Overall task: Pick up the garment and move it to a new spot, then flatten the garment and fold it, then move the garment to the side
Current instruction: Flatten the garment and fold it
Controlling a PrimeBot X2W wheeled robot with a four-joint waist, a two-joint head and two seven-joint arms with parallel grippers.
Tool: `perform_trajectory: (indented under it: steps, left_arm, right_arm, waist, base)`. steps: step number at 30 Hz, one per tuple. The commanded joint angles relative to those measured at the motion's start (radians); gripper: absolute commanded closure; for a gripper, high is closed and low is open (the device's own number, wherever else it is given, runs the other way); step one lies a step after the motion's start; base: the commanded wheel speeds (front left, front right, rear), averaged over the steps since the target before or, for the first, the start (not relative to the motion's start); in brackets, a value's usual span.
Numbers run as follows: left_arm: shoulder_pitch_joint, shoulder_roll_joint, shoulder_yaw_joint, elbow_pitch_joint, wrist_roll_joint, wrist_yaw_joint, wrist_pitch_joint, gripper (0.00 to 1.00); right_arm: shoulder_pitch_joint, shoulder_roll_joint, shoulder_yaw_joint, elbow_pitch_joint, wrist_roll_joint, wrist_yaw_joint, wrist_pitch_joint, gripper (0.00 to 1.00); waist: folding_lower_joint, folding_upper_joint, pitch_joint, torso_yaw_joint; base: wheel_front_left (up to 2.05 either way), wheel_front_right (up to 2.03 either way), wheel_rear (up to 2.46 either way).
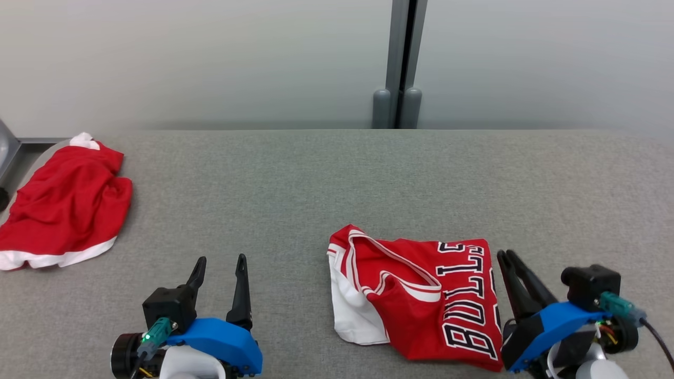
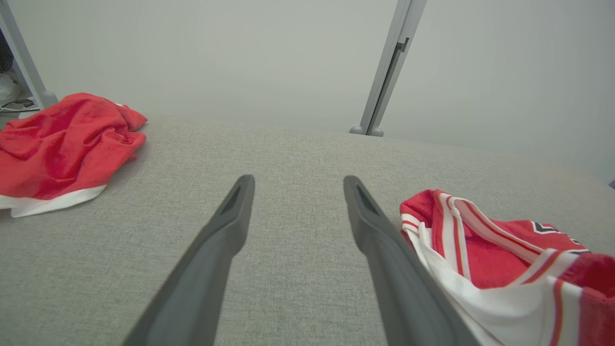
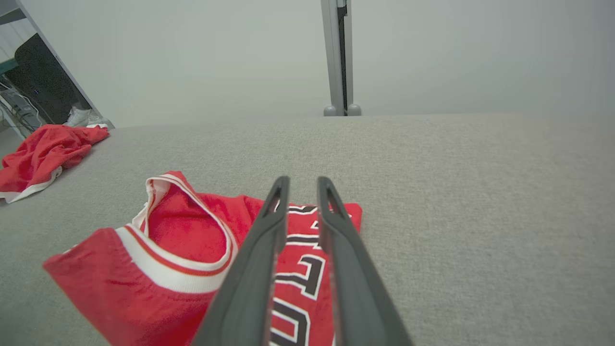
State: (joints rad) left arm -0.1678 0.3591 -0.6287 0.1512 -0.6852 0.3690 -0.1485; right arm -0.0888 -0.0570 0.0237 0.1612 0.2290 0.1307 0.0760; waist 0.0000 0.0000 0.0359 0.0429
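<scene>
The garment [image 1: 421, 295] is a red jersey with white trim and black lettering, lying crumpled on the grey surface at the front right; it also appears in the left wrist view [image 2: 504, 254] and the right wrist view [image 3: 182, 240]. My right gripper [image 1: 506, 253] stands at the garment's right edge, fingers drawn nearly together with a thin gap and no cloth between them [image 3: 303, 179]. My left gripper [image 1: 221, 258] is open and empty over bare surface, left of the garment [image 2: 298, 179].
A second red cloth with a white hem [image 1: 63, 205] lies bunched at the far left edge of the grey fabric table [image 1: 316, 184]. A grey post [image 1: 398, 63] stands behind the table against a pale wall.
</scene>
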Motion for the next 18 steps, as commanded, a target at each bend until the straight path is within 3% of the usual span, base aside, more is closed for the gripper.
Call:
perform_trajectory:
  steps: [1, 12, 18]
  left_arm:
    - [-0.014, 0.003, 0.003, 0.002, 0.003, -0.001, -0.006, 0.0]
    - [-0.024, 0.007, 0.013, -0.016, 0.003, 0.01, -0.02, 0.0]
    - [-0.016, 0.014, 0.021, -0.022, -0.002, 0.016, -0.025, 0.0]
  right_arm:
    - [0.021, 0.006, 0.0, 0.021, 0.002, 0.0, -0.013, 1.0]
    - [-0.014, 0.006, 0.065, 0.21, 0.053, 0.0, -0.08, 1.0]
    - [-0.068, 0.006, 0.165, 0.321, 0.097, 0.0, -0.116, 1.0]
  waist:
    - [0.0, 0.0, 0.003, 0.01]
    - [0.0, 0.0, 0.011, 0.1]
    - [0.0, 0.0, 0.018, 0.153]
  base:
    - [0.0, 0.0, 0.0]
    - [0.0, 0.0, 0.0]
    - [0.0, 0.0, 0.0]
